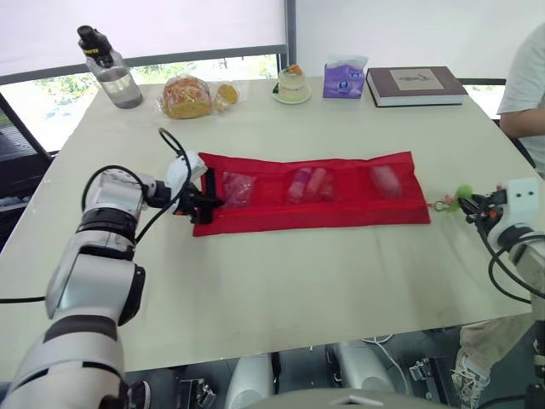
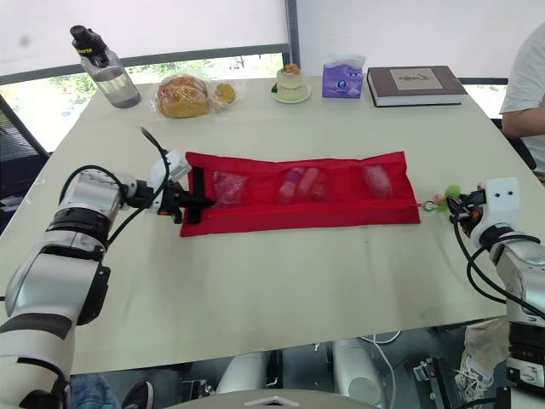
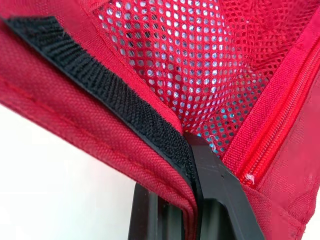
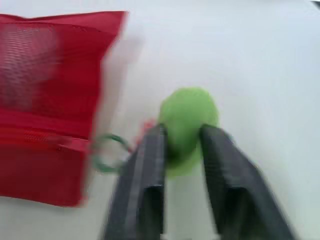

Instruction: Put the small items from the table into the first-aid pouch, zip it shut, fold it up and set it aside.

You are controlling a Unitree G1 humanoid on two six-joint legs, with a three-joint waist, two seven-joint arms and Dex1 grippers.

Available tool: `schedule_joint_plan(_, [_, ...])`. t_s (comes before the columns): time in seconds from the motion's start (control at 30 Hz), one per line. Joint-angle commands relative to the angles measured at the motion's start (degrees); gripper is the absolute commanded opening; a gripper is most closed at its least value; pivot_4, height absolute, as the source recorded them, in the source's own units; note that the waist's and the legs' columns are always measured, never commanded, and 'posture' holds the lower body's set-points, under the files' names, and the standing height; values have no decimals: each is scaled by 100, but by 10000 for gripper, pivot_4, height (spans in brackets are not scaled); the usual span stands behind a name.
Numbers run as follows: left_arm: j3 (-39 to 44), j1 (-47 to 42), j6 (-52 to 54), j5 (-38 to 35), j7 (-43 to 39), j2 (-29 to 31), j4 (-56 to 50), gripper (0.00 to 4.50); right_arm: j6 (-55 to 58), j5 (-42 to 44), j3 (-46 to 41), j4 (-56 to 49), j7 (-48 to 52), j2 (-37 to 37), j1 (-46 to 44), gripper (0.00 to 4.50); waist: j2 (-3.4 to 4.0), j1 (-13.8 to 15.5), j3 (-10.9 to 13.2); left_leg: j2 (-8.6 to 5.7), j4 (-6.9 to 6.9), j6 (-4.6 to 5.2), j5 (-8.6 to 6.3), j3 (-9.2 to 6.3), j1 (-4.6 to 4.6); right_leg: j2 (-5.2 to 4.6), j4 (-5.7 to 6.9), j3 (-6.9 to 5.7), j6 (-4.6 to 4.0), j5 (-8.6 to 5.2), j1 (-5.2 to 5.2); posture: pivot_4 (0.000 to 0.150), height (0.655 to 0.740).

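The pouch lies unfolded and flat at the middle of the counter, its long side running left to right. Three mesh compartments are loaded: a clear packet in the left one, pink items in the middle one, a pale pink item in the right one. What each item is cannot be made out through the mesh.

The left gripper is at the pouch's left end. Its fingers are pressed together on the folded red edge, with the fabric and a black Velcro strip caught between them. The zip runs just beside the pinched edge.

The right gripper is off the pouch's right end, low over the counter. Its fingers pinch the green pull, one on each side and both touching it. A small green ring joins the pull to the zip at the pouch's right edge.

Along the far edge of the counter, well apart from the pouch, stand a bottle, bagged bread, a small cake on a plate, tissues and a book. A person in a white shirt is at the far right corner.
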Motion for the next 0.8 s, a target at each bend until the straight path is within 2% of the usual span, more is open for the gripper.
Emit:
schedule_joint_plan(0.03, [-84,198,274,461,38,327,347,0,-181,-23,-281,-57,-51,-135,18,29467,0,-27,0,0,0,0,0,1,0,0,0,0,0,0,0,1500,7400])
schedule_joint_plan(0.07, [-61,200,270,468,22,345,327,0,-189,-32,-321,-58,-59,-152,47,34448,0,-36,0,0,-1,0,0,3,1,0,0,0,0,0,0,1500,7400])
schedule_joint_plan(0.13, [-14,210,256,472,-7,379,279,6969,-216,-38,-398,-72,-63,-183,118,44595,0,-36,0,1,-4,0,0,9,0,1,0,0,0,0,-2,1500,7400])
schedule_joint_plan(0.23, [138,200,225,436,25,432,226,17336,-36,341,-615,-334,46,-44,239,45000,-1,-25,1,1,-5,0,0,23,-1,-1,0,0,0,-1,-2,1500,7400])
schedule_joint_plan(0.3, [204,208,220,430,-67,485,158,27222,164,682,-666,-620,220,44,351,45000,-1,-22,0,1,-4,0,0,27,-2,-4,0,0,0,-1,-2,1500,7400])
schedule_joint_plan(0.33, [249,223,194,407,-135,524,91,29250,362,907,-653,-873,315,88,454,45000,-1,-22,0,1,-4,0,0,27,-2,-4,0,0,0,-1,-2,1500,7400])
schedule_joint_plan(0.47, [520,315,-126,256,-279,741,-430,44648,937,1430,-498,-1633,422,228,862,45000,-10,-8,6,9,-5,-1,0,23,-6,-5,0,-4,-1,-1,-4,1500,7400])
schedule_joint_plan(0.6, [1011,713,338,-395,-601,772,-2114,44919,1207,1654,-204,-1997,128,707,973,45000,-41,110,26,22,-2,-1,0,12,-15,-20,-1,1,-2,-1,-12,1500,7400])
schedule_joint_plan(0.8, [1564,1390,1294,-1414,-699,700,-4633,44919,1521,1986,-50,-2284,-110,1065,912,45000,-41,293,28,6,8,-2,-1,30,-36,-63,-13,0,-33,4,-19,1500,7400])
